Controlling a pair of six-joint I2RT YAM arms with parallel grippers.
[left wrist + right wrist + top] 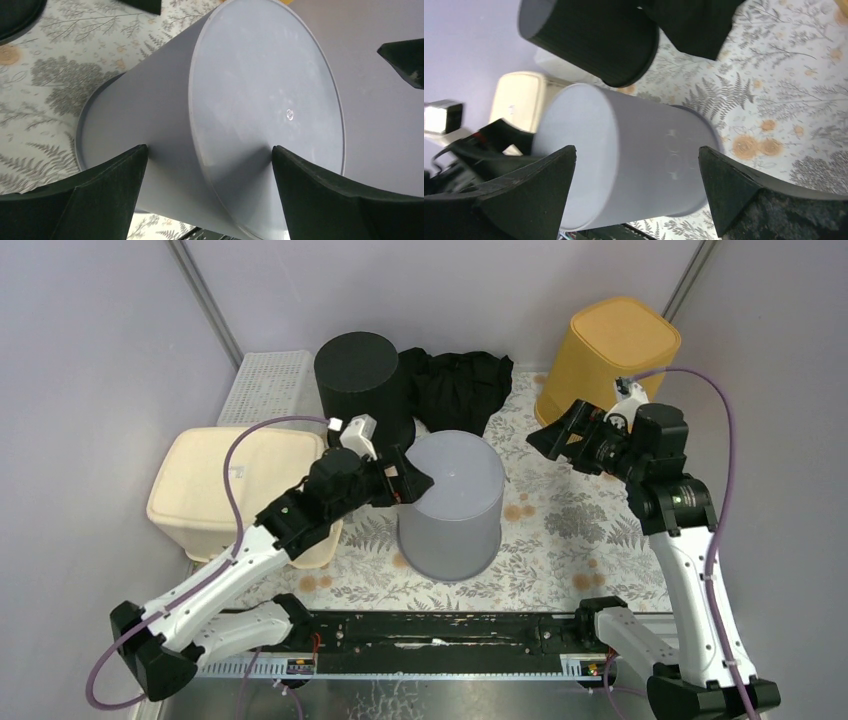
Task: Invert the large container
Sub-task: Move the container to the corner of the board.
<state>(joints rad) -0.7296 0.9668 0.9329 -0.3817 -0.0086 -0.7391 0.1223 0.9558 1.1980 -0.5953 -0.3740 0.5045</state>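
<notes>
Now the big grey container (450,505) stands in the middle of the worktop (570,540), on the leafy mat. Its flat closed end faces up and its wider open rim sits down on the mat, so its long way runs straight up and down. To me it looks already upside down.

The left fingers (100,200) are wide apart and hold nothing. They are right by the top left edge of the container, one finger on each side of that edge. I cannot tell if they touch it. The container lies just in front of them.

The right fingers (524,200) are wide apart too and hold nothing. They hang well off to the right, near a yellow container (610,350). So the left arm is much the nearer one.

The grey container is smooth and plain, a bit wider at the bottom than at the top. A black container (360,370) and a black cloth (455,385) sit behind it.
</notes>
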